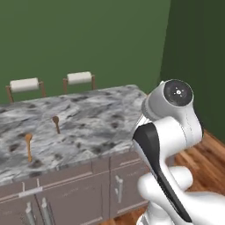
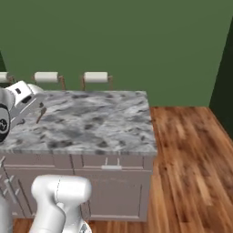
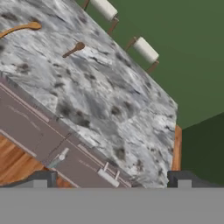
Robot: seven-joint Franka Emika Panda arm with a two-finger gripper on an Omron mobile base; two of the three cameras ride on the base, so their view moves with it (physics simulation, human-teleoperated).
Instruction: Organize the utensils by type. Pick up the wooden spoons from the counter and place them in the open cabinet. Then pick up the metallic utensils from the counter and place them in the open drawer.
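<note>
The pincer point(image 3: 112, 179) stands wide open with nothing between its dark fingertips point(image 3: 41, 178), and it hangs above the front edge of the bench point(image 1: 101, 114), looking down along the marbled top toward the green wall point(image 1: 88, 35).

In the left base view, going from the left, a light wooden spoon point(image 1: 28, 146) lies on the bench near the front edge, bowl pointing away from the robot. A little further right and further back lies a darker wooden spoon point(image 1: 56, 124), apart from the first one. In the hand view the two spoons sit far up and to the left of the pincer, well apart from it: the light wooden spoon point(image 3: 19, 29) at the left edge of that view and the darker wooden spoon point(image 3: 73, 49) just right of it. Both rest flat on the stone.

Behind the bench, against the wall, three stools point(image 1: 24, 85) with pale cushions and brown wooden frames stand side by side; the hand view shows two of them beyond the far edge of the top.

Below the pincer run the grey-brown cabinet fronts point(image 1: 79, 193) with silver bar handles point(image 3: 107, 175). Right of the bench the wooden floor point(image 2: 191, 159) stretches away.

In the right base view the white arm point(image 2: 18, 109) reaches over the left end of the bench.
</note>
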